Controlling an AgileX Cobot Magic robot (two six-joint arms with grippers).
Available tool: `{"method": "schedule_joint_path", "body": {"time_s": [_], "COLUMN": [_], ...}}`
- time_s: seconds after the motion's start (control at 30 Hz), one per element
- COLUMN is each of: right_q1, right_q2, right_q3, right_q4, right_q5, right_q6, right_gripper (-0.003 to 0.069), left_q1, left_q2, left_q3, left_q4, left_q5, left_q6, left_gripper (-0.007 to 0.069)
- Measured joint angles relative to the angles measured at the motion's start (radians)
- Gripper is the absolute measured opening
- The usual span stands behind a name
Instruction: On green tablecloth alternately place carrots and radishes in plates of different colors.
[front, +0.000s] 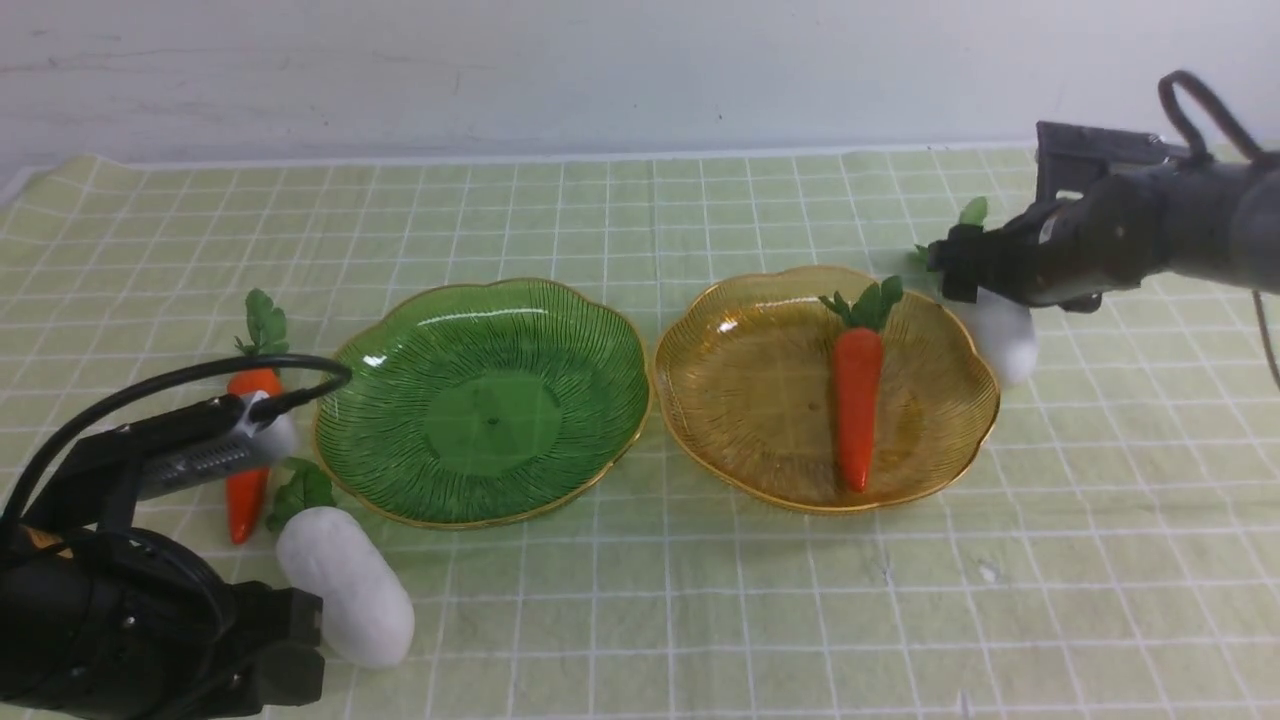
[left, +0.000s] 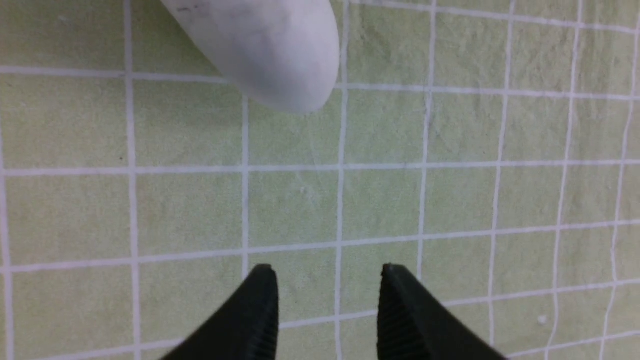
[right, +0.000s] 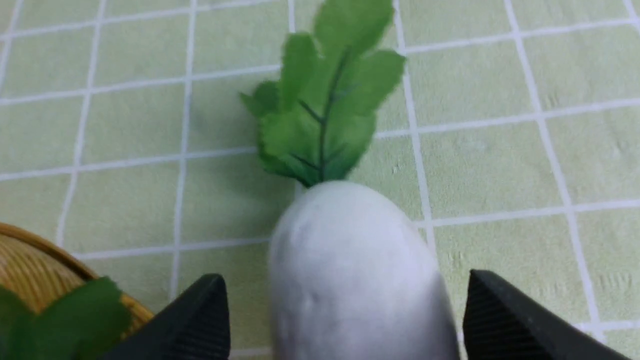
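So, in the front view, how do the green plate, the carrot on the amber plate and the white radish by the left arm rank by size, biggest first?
1. Green plate, clearly the largest.
2. Carrot and radish: unsure; the carrot looks longer but slimmer, and the radish seems nearer the camera.

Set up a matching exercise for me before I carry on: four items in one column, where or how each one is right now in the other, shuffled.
1. green plate
2. carrot with its tip toward the robot, on a plate
3. right gripper
4. left gripper

A. open, one finger on each side of a radish
B. in the amber plate
C. open over bare cloth
D. holding nothing

1-D; 2-B; 3-A; 4-C
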Motion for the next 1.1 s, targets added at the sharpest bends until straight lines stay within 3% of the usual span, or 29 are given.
{"method": "schedule_joint_path", "body": {"time_s": [0.27,0.47,0.73,0.87,1.0,1.1], "right_q1": [-0.001,-0.001,0.000,0.032,0.141,0.277], "right_q2": [0.017,0.017,-0.047,-0.097,-0.118,-0.090], "right_q3": [-0.008,-0.017,-0.196,-0.294,-0.347,-0.347], "right_q4": [-0.044,-0.063,-0.125,-0.062,0.095,0.237], "right_q5": [0.025,0.048,0.297,0.416,0.492,0.487], "right_q6": [0.000,0.000,0.000,-0.006,-0.099,-0.229], "right_gripper": [0.0558,0.0444,0.0444,0.0444,0.0444,0.0444], "left_q1": [0.000,0.000,0.000,0.000,0.000,0.000], "left_q2": [0.000,0.000,0.000,0.000,0.000,0.000], "left_q3": [0.000,0.000,0.000,0.000,0.000,0.000], "left_q4": [-0.003,-0.003,-0.003,-0.003,-0.003,-0.003], "left_q5": [0.000,0.000,0.000,0.000,0.000,0.000], "left_q6": [0.001,0.003,0.005,0.005,0.005,0.005], "left_gripper": [0.0258,0.0258,0.0258,0.0258,0.0258,0.0258]}}
